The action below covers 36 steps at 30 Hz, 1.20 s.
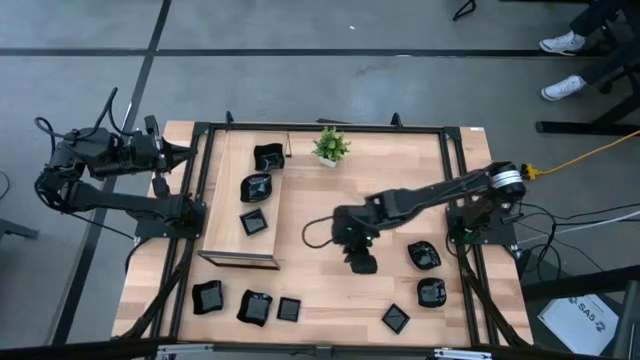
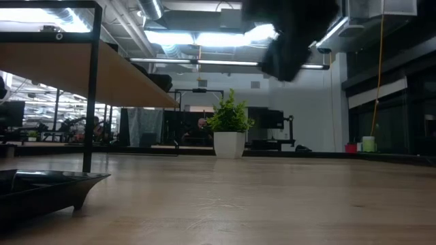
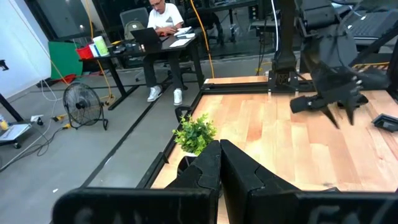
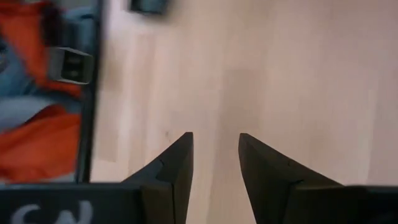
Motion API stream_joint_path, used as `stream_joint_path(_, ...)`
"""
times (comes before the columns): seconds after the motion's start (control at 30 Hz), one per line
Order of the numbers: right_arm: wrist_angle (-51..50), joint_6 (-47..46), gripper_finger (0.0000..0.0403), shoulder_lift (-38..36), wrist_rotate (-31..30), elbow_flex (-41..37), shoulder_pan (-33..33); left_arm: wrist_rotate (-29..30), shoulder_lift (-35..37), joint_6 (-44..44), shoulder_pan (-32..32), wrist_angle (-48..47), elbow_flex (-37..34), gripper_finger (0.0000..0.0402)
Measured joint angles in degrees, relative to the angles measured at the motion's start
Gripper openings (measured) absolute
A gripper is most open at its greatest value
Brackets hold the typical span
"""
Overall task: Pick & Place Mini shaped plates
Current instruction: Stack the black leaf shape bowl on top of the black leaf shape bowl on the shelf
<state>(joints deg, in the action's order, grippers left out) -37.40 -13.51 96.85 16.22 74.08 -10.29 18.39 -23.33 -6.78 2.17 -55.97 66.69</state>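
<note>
Several small black mini shaped plates lie about. Three of them (image 1: 257,187) sit on a raised wooden shelf (image 1: 228,235) at the left. Three more (image 1: 254,307) lie along the near edge, and three (image 1: 424,255) rest flat at the right. My right gripper (image 1: 361,264) hangs open over bare wood in the table's middle, left of those right-hand plates, with nothing between its fingers (image 4: 214,149). My left gripper (image 3: 217,163) is shut and empty, held high at the table's far left (image 1: 185,155).
A small green potted plant (image 1: 330,145) stands at the far edge in the middle. A black metal frame (image 1: 452,170) runs round the table. In the low view a plate (image 2: 41,187) lies near left under the shelf (image 2: 68,61). A person sits at a desk (image 3: 163,18) beyond the table.
</note>
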Motion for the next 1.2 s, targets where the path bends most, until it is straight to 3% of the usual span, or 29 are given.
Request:
stream_joint_path(0.2, -7.2, -21.2, 0.0129, -2.9, -11.1, -6.1, -2.5, 0.0, 0.0, 0.0, 0.0, 0.0, 0.0, 0.0004)
stream_joint_path(0.4, -18.2, -37.2, 0.0129, -2.9, -9.9, -7.0, -5.4, 0.0, 0.0, 0.0, 0.0, 0.0, 0.0, 0.0004)
stream_joint_path(0.53, -21.8, -44.6, 0.0129, -2.9, -5.0, -7.0, -7.4, 0.0, 0.0, 0.0, 0.0, 0.0, 0.0, 0.0004)
stream_joint_path(0.63, -22.1, -49.0, 0.0129, -2.9, -1.9, -7.0, -8.9, 0.0, 0.0, 0.0, 0.0, 0.0, 0.0, 0.0004)
stream_joint_path(0.9, -22.3, -57.2, 0.0129, -2.9, -1.8, -7.0, -12.1, 0.0, 0.0, 0.0, 0.0, 0.0, 0.0, 0.0004)
stream_joint_path(1.2, -23.7, -64.0, 0.0129, -2.9, -9.1, -7.0, -13.7, 0.0, 0.0, 0.0, 0.0, 0.0, 0.0, 0.0004)
